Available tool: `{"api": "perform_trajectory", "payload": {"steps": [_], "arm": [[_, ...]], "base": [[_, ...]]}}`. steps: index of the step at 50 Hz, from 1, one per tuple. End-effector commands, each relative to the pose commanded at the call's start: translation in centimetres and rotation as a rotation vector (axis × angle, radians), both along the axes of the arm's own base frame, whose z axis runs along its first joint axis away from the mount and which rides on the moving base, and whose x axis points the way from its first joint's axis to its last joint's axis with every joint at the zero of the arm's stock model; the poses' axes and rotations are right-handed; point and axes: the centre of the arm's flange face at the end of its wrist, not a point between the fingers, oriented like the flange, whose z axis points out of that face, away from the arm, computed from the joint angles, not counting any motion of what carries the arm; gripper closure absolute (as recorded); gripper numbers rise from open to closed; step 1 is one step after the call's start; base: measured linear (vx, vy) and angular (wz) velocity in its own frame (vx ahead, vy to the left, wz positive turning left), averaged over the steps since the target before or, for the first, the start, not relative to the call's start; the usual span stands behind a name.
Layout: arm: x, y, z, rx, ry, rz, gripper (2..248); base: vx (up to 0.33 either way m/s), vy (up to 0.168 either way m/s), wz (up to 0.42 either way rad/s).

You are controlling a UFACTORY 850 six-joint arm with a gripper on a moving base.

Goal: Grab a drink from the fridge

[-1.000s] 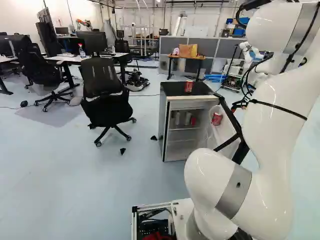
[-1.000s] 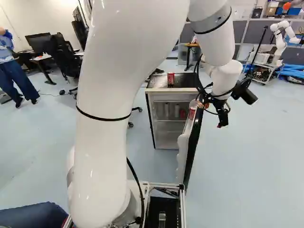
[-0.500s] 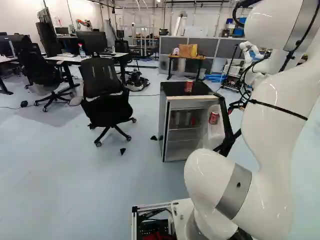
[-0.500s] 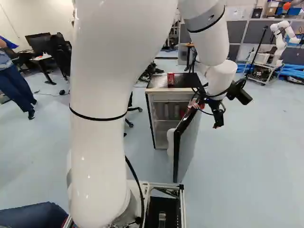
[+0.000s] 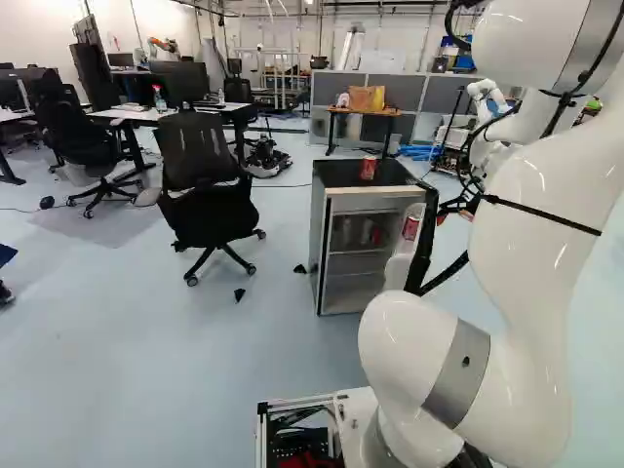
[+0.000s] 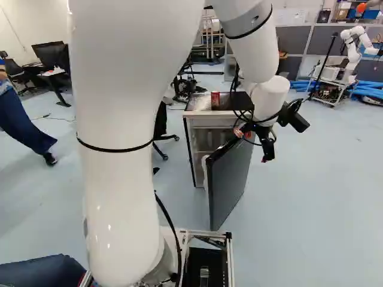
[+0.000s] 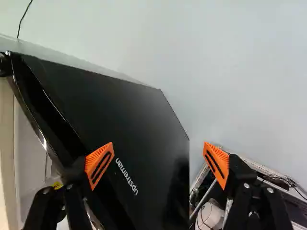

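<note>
My claw (image 7: 158, 164) is spread and empty by the half-open fridge door (image 6: 232, 179), probably there to push it shut. One red can (image 5: 368, 169) stands near the front edge of the fridge top (image 5: 394, 174), a second can (image 5: 411, 228) in the door rack (image 5: 402, 265).

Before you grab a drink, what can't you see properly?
- Shelf drinks: too small in the left base view to tell what kind.
- Door can: hidden behind the door in the right base view.
- Chair: mostly hidden behind my arm in the right base view.
</note>
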Motion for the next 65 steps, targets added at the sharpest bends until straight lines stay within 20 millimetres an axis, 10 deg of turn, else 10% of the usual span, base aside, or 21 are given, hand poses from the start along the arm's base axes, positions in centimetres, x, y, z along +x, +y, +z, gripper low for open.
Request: {"api": "perform_trajectory", "payload": {"steps": [65], "arm": [[-0.5,10.1,0.0,0.028,0.03,0.142,3]], "base": [[0.0,0.0,0.0]]}}
